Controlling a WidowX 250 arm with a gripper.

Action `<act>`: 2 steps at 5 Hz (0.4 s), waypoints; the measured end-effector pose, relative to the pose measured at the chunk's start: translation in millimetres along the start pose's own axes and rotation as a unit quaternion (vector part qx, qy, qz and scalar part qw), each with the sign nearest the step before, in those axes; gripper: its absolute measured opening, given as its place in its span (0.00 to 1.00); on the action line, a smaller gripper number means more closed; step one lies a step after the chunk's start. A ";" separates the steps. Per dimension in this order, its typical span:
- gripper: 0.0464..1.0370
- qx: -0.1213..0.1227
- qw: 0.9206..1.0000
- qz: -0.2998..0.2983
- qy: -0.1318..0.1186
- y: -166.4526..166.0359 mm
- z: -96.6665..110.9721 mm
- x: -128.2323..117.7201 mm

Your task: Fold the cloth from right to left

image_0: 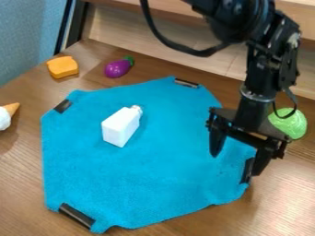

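Note:
The gripper (237, 159) hangs over the right part of the blue cloth (166, 179). It is open, its two fingers wide apart, one above the cloth's surface and the other close to the black clip (247, 170) on the right edge. Nothing is held between them. The cloth lies spread out on the wooden table, with its corners turned in at black clips. On its upper left part lies a white bottle (120, 126). Whether the fingers touch the cloth I cannot tell.
An orange block (62, 67) and a purple eggplant (118, 67) sit behind the cloth on the left. A toy ice cream cone (7, 115) is at the left edge. Behind the gripper on the right is a green ball-like item (291, 124). A wooden ledge (166, 57) borders the table's back.

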State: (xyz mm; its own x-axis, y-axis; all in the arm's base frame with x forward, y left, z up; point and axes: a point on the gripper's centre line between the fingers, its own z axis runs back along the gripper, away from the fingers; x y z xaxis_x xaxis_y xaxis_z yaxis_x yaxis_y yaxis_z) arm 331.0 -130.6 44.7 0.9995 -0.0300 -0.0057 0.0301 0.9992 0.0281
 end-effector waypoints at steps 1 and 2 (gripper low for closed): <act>0.88 -0.004 1.000 0.012 -0.006 -1.7 -5.6 2.7; 0.60 0.005 1.000 0.011 -0.007 -7.4 -19.0 -0.7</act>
State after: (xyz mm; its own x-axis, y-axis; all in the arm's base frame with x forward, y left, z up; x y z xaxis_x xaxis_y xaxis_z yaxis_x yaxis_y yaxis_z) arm 330.0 -137.4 25.5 0.9999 -0.0086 0.0081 0.0083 0.9993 0.0375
